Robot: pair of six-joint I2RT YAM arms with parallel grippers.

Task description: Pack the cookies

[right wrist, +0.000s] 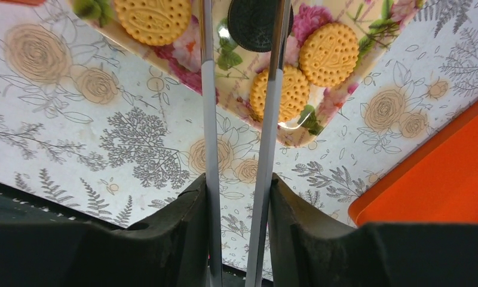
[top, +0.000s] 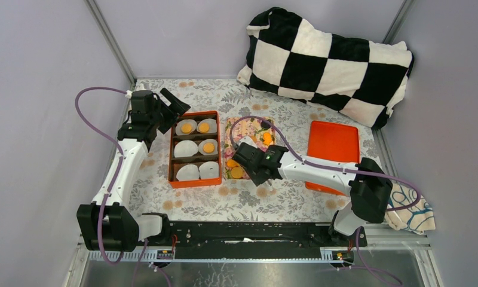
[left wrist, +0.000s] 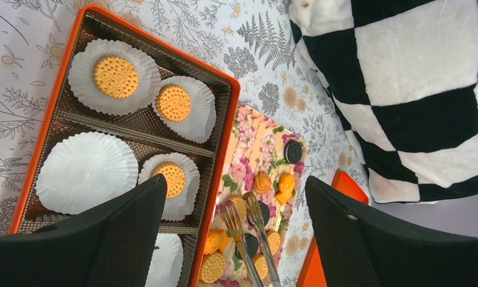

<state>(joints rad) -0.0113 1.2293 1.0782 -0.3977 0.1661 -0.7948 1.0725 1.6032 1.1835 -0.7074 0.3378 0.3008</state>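
The right tool [right wrist: 238,185] is narrowly closed on a pair of metal tongs [right wrist: 208,119], one finger pressed on each arm. The tong tips reach over the floral tray [left wrist: 254,143] and straddle a tan cookie [right wrist: 254,24]; whether they pinch it cannot be told. The left tool [left wrist: 235,181] is spread wide and holds nothing, hovering off the tray's left-arm side above the orange box [top: 195,183] that lies just beside the tray. Loose cookies [right wrist: 328,54] lie on the tray: roughly ten show in the left wrist view, three of them black and the rest orange-tan. The box holds six white paper cups [left wrist: 84,173] in three rows of two; three carry one tan cookie each and three are bare. On the tray's other side lies one flat orange lid [top: 334,143], and beyond the tray rests one black-and-white checkered pillow [top: 332,60]. The desk [top: 224,203] wears a grey botanical print, and pale lilac walls [top: 39,89] enclose it.
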